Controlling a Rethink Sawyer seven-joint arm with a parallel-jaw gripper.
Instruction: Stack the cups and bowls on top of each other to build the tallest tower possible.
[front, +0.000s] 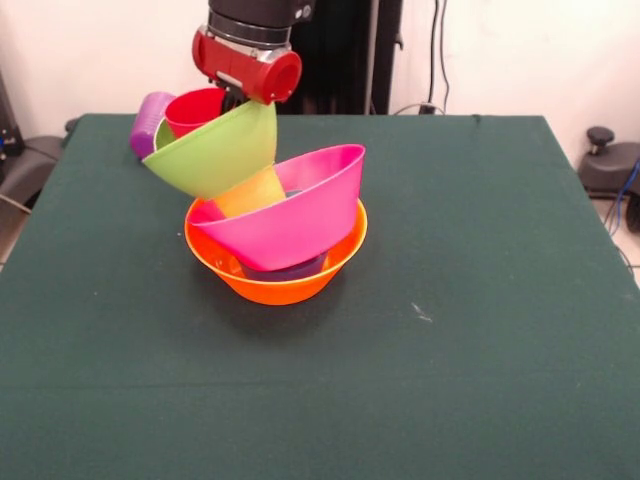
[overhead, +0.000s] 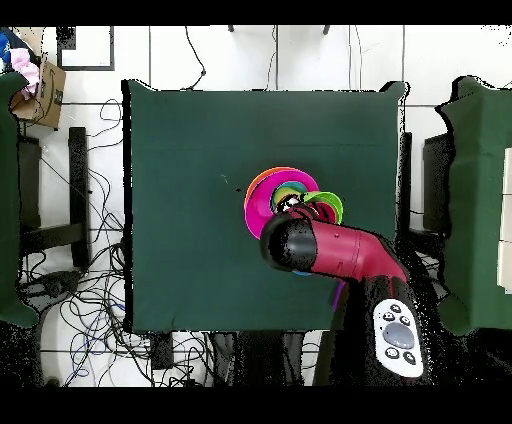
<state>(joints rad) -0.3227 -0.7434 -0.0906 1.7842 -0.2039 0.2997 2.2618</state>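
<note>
Front view: the orange bowl sits upright on the green table, a little toward 9 o'clock of the table's centre. The pink bowl rests inside it, tilted, rim raised toward 3 o'clock. A dark blue bowl shows through the gap under the pink one, inside the orange bowl. A yellow cup leans in the pink bowl at its 10 o'clock side. The light green bowl sits over the yellow cup, tipped steeply, with its mouth facing 10 o'clock.

The gripper is at 12 o'clock of the stack, right at the green bowl's upper rim. Its fingers are hidden behind the bowl and the red wrist; cannot tell whether it is open or closed, or whether it holds the bowl.

A red cup sits in the green bowl, and a purple cup is at 10 o'clock of the stack, near the table's far edge, partly hidden behind the green bowl.

Overhead view: the arm covers most of the stack; the pink and orange rims show at its 11 o'clock.
</note>
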